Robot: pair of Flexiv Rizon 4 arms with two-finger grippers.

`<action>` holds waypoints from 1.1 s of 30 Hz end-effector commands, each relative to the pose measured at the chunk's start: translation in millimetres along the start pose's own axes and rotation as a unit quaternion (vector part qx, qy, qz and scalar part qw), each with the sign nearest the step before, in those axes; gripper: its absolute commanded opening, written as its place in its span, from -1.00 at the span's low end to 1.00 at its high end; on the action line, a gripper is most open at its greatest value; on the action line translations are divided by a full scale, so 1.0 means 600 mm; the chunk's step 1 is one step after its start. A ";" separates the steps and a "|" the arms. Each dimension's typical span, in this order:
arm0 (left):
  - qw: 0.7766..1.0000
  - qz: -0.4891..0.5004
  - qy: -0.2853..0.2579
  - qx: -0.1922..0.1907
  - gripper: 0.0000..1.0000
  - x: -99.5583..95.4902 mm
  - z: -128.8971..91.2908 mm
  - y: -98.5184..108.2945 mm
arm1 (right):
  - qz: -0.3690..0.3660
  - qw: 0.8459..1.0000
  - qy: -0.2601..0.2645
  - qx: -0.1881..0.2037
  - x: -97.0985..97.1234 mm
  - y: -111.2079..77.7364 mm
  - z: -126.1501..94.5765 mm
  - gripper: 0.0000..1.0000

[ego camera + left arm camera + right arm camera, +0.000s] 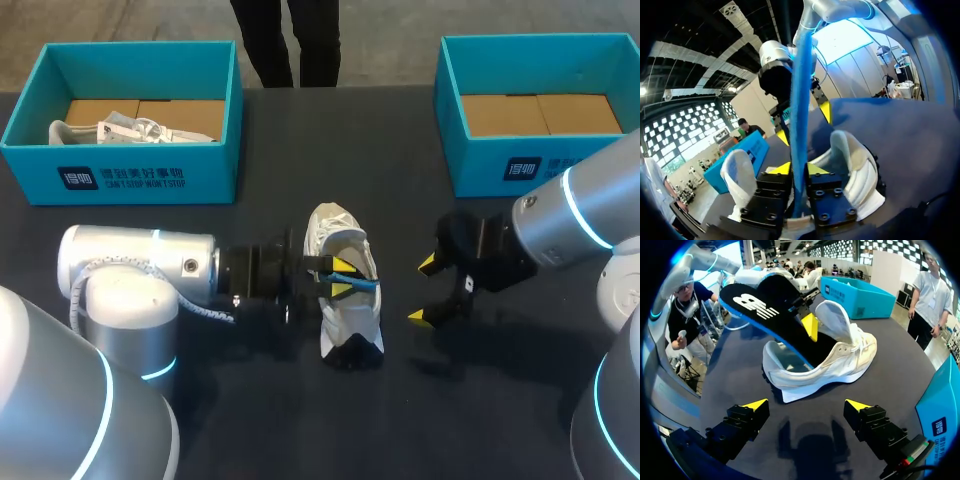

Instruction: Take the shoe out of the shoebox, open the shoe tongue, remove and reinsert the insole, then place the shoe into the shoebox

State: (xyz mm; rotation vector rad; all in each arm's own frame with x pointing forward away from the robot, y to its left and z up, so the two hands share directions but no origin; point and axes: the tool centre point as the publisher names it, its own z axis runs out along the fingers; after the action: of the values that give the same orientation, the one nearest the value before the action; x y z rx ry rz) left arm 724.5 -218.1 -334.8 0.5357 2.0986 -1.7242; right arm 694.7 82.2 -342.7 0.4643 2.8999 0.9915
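**A:** From above, where is the white mesh running shoe (pixel 348 300)?

**B:** On the dark table (pixel 250 420), between the two arms, its long axis running away from the robot. The left gripper (pixel 343 278) comes in across the shoe's opening, clamped on the black foam insole with a blue edge (pixel 365 283). The right gripper (pixel 424 290) hangs just beside the shoe's other flank, fingers spread and holding nothing.

**A:** And the left wrist view?

**B:** The insole's blue edge rises from between the yellow tips, pinched from both sides. The shoe lies under them.

**A:** Right wrist?

**B:** The shoe lies broadside ahead of the parted fingers. The insole slants up out of it, lower end inside. I'd judge the right arm well placed to steady the shoe.

**A:** Anything in the way?

**B:** Nothing. One teal cardboard shoebox (pixel 150 175), holding another pale shoe (pixel 110 130), and a second teal shoebox (pixel 500 165) stand well apart at the far side.
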 end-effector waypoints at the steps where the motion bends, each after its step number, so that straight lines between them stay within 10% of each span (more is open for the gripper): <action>1: 1.000 0.005 -0.010 0.005 -0.21 0.006 -0.013 -0.020 | 0.000 1.000 -0.002 0.001 0.001 0.002 0.001 1.00; 8: 1.000 0.006 -0.003 0.015 -0.47 0.012 -0.014 -0.037 | 0.000 1.000 -0.004 0.000 0.001 0.002 0.001 1.00; 11: 1.000 0.006 0.005 0.013 -1.00 0.017 -0.009 -0.030 | 0.001 1.000 -0.005 0.000 0.002 0.001 0.001 1.00; 33: 0.999 0.025 0.014 -0.040 -1.00 0.014 0.021 0.036 | -0.038 0.999 -0.007 0.010 0.004 0.020 -0.001 1.00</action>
State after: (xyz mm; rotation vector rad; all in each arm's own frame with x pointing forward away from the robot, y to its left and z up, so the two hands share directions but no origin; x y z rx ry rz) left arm 726.2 -220.2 -355.6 0.5861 2.1420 -1.6118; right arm 694.9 84.0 -337.6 0.3488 2.8842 0.9886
